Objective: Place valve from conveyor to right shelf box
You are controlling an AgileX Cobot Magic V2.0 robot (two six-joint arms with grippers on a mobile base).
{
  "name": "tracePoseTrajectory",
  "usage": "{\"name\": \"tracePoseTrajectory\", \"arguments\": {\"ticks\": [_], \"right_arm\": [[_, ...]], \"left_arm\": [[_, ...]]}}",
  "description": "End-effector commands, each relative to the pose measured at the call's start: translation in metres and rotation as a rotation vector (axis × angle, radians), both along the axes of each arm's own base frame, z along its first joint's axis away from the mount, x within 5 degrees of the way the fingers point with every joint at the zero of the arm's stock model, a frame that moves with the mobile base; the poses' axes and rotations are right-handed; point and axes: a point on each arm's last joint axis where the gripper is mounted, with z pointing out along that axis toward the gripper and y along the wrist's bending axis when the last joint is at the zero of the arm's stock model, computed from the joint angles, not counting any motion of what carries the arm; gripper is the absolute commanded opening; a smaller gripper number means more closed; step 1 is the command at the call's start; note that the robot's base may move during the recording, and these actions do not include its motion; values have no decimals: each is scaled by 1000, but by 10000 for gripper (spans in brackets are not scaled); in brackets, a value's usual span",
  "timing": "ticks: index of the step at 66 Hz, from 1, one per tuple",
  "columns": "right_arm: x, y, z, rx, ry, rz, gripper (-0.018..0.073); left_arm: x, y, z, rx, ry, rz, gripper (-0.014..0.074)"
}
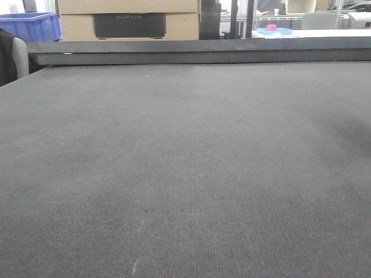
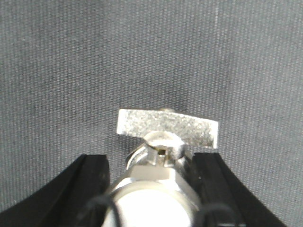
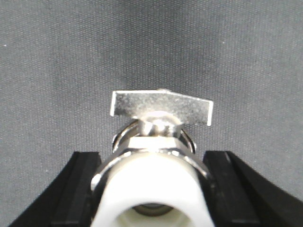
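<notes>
The left tool (image 2: pixel 151 158) pinches a shiny metal valve (image 2: pixel 168 127) between its two black fingers (image 2: pixel 90 179). The valve's flat handle sticks out in front. The right tool (image 3: pixel 152 156) pinches a valve (image 3: pixel 161 106) too, one with a white open end. I cannot tell if it is the same valve. Under both there is only grey belt.

I think the step now is to carry the valve off to the right shelf box. To do it well, keep the squeeze tight, because round metal can slip. Keep the handle from bumping anything. Move slowly and turn to the right. The box is not in any view.

The front view shows the wide grey conveyor (image 1: pixel 185 174). No valve and no arm show there. A dark rail (image 1: pixel 197 52) runs along its far edge. Behind it, from the left, are a blue bin (image 1: pixel 29 26), a big cardboard box (image 1: pixel 75 26) and a small pink thing (image 1: pixel 271 27) on a white counter (image 1: pixel 324 33).
</notes>
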Motion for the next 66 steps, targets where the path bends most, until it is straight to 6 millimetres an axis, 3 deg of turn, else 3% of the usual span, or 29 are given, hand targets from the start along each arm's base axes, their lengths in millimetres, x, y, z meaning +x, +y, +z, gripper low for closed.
{"name": "tracePoseTrajectory", "arguments": {"ticks": [1,19,30,42,55,66], "right_arm": [[-7,-2,17,-15,-70,-5,-162],[-33,-1,60,-34,-304,9,-162],[-49,0,82,-50,-455,20,-162],[-72,1,93,-72,-602,34,-162],[-98,2,89,-88,-726,36,-162],[-122,2,95,-101,-887,25,-162]], "left_arm": [[4,-4,9,-28,-49,-15,-111],[-9,-9,62,-38,-264,-24,-111],[-34,-13,113,1,-526,-37,-111],[-72,-17,162,43,-825,-35,-111],[-111,-24,184,49,-1011,-39,-111],[-139,-27,184,61,-1087,-38,-111]]}}
